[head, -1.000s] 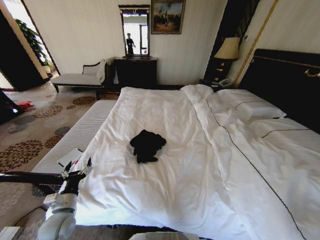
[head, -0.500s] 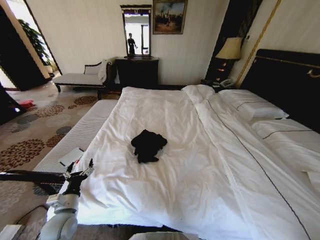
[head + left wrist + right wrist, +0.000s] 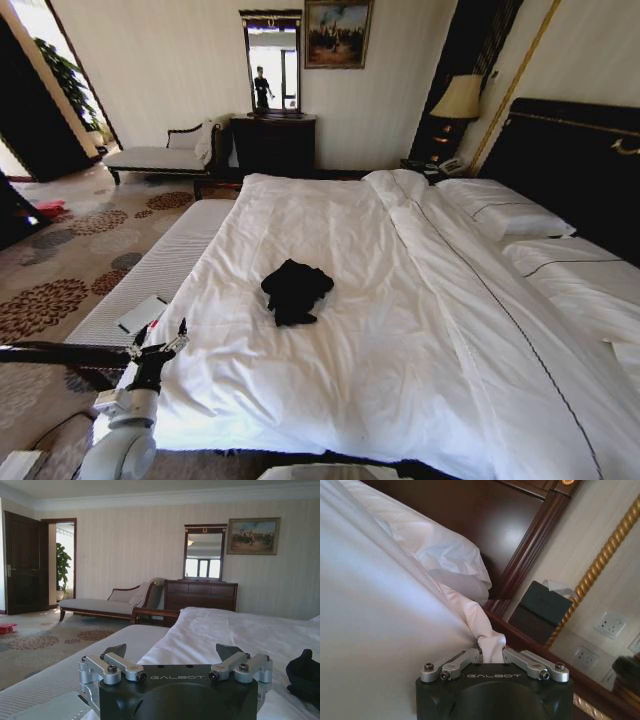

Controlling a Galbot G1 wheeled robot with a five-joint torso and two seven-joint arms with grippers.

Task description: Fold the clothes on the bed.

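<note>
The clothes (image 3: 296,291) lie as one crumpled black heap on the white duvet of the bed (image 3: 400,330), left of its middle. In the left wrist view the clothes (image 3: 305,677) show as a dark lump on the duvet. My left gripper (image 3: 163,336) hovers open at the bed's near left corner, well short of the clothes and holding nothing; its own camera shows the left gripper (image 3: 172,652) with its fingers spread wide. My right gripper (image 3: 491,653) is shut beside the bed's edge near the headboard (image 3: 485,525), with a fold of white bedding right at its tip.
A narrow white padded bench (image 3: 150,270) runs along the bed's left side with a flat pale item (image 3: 140,313) on it. A chaise longue (image 3: 150,158), dark dresser (image 3: 272,145) and mirror stand by the far wall. Pillows (image 3: 500,205) and a lamp (image 3: 458,98) are at the right.
The bedding at the right of the head view has shifted slightly. The clothes and the left gripper keep their places.
</note>
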